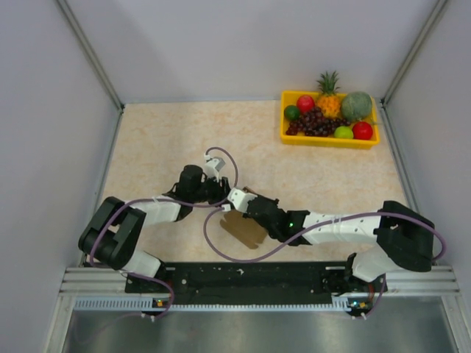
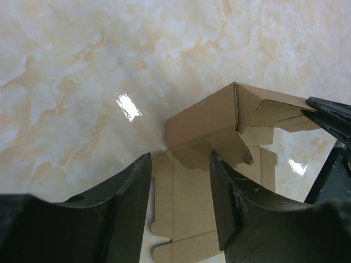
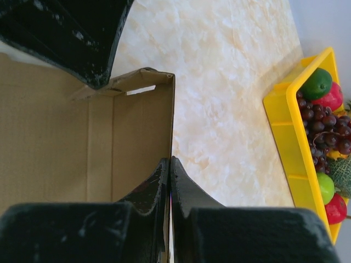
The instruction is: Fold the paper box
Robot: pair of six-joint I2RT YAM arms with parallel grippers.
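The yellow fruit tray [image 1: 282,129] sits at the far right corner of the marbled table [image 1: 162,140]. The paper box [image 1: 246,229] lies well apart from it, off to the tray's left and much closer to the arm bases, on the side of the table away from the tray.

From above, both wrists cover most of the brown cardboard and only a flat notched part shows. The left wrist camera shows more: one corner of the sheet is folded up into two standing walls, with flat flaps on the tabletop beneath.

The left gripper [image 2: 180,159] has its jaws partly apart. The raised corner is just ahead of them and flat cardboard lies in the gap. Whether the fingers [image 2: 129,203] touch the cardboard cannot be told.

Only the right wrist view shows the box's plain inner face and a slot in its top flap. There the right gripper [image 3: 169,161] is pinched tight on the edge of an upright wall, on the side of the box facing the tray. That view also shows grapes [image 3: 329,134] and red and green fruit in the tray
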